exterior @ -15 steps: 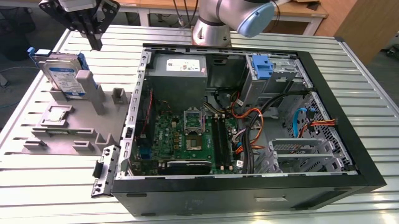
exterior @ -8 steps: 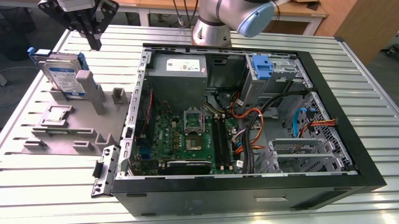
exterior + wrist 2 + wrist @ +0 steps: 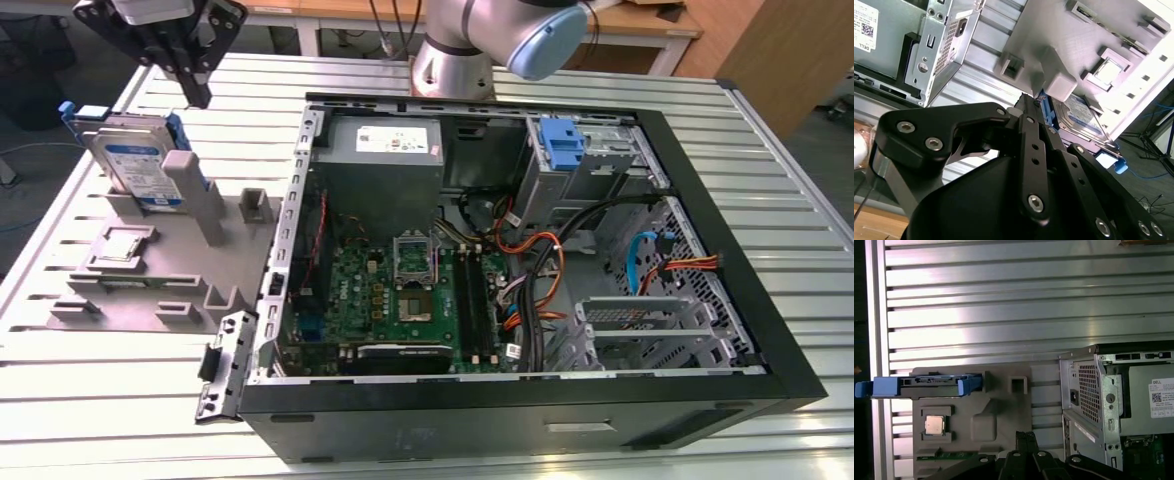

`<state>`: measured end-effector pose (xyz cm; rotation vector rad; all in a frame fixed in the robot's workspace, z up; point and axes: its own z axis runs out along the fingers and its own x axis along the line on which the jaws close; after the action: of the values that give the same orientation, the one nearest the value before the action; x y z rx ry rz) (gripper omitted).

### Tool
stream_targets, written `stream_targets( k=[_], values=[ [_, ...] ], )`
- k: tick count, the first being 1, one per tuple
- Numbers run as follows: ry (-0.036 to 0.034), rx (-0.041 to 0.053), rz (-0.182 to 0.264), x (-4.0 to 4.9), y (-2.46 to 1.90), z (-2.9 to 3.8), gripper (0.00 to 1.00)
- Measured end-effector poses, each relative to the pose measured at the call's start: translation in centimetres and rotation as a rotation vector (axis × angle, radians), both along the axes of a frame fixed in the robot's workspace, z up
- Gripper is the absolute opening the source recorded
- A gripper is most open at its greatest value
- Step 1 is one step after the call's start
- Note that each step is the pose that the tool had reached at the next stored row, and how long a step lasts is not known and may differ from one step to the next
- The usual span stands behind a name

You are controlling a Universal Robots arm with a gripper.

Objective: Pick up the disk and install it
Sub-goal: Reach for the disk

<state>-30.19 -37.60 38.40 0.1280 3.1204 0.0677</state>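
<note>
here the gripper [image 3: 198, 97] hangs near the disk [image 3: 140, 165], which stands on edge in the grey holder [image 3: 134, 290] on the worktop [image 3: 781, 200]; its jaws are pressed together, empty.

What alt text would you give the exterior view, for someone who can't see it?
A robot arm's gripper hovers near the disk, which stands on edge in a grey holder beside an open computer case on a slatted metal table.

Shows black gripper [image 3: 1030, 107], tips closed together, near blue-framed disk [image 3: 1081, 120] slotted in grey fixture [image 3: 1054, 35]. Shows silver chip [image 3: 1109, 71] seated in square pocket of same fixture, computer case [image 3: 936, 45] beside it on ribbed metal table [image 3: 981, 55].
</note>
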Motion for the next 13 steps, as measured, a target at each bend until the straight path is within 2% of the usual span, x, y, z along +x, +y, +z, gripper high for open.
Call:
stream_targets(
  k=[13],
  values=[
    [0.0,0.0,0.0,-0.62,0.0,-0.02,0.1]
  ],
)
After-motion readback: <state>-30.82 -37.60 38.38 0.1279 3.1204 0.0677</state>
